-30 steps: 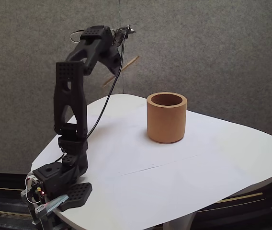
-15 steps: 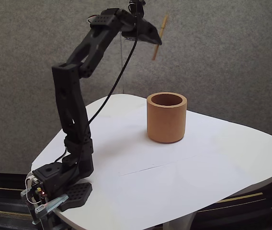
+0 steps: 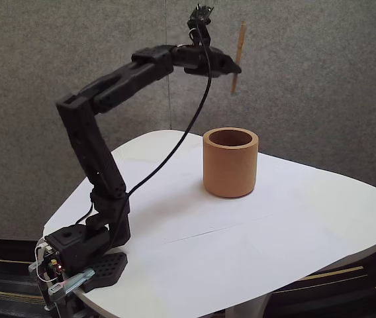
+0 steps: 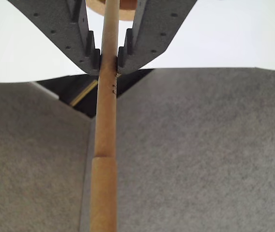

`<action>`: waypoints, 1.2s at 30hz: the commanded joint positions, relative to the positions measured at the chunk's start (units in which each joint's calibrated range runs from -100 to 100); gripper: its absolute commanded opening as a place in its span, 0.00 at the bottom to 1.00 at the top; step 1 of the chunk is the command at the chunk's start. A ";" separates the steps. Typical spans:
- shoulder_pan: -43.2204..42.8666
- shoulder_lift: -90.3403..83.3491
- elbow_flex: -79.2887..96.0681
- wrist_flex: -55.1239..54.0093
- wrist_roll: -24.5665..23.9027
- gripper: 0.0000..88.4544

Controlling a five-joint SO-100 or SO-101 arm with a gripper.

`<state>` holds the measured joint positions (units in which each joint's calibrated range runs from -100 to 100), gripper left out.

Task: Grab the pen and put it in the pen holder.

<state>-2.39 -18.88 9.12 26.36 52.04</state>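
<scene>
In the fixed view the gripper (image 3: 234, 67) sits at upper centre, clamped on the wooden pen (image 3: 239, 55), which stands nearly upright high above the orange-brown pen holder (image 3: 230, 163) on the white table (image 3: 307, 218). The wrist view shows both fingers (image 4: 149, 34) pinching the pen (image 4: 106, 145).

White rounded table (image 3: 307, 225) — pen holder (image 3: 230, 163) and arm base (image 3: 82, 255) on it.
</scene>
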 commanded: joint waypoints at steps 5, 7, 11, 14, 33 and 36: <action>0.70 -8.89 27.89 -23.14 0.26 0.01; 0.70 -8.89 31.59 -27.12 0.21 0.01; 0.92 -8.89 37.45 -33.31 0.05 0.01; 1.29 -8.89 43.14 -38.05 0.05 0.01; 0.92 -7.92 52.53 -49.49 -0.05 0.01; 1.00 -6.29 52.17 -49.32 -0.05 0.00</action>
<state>-1.14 -25.06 63.09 -22.29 52.04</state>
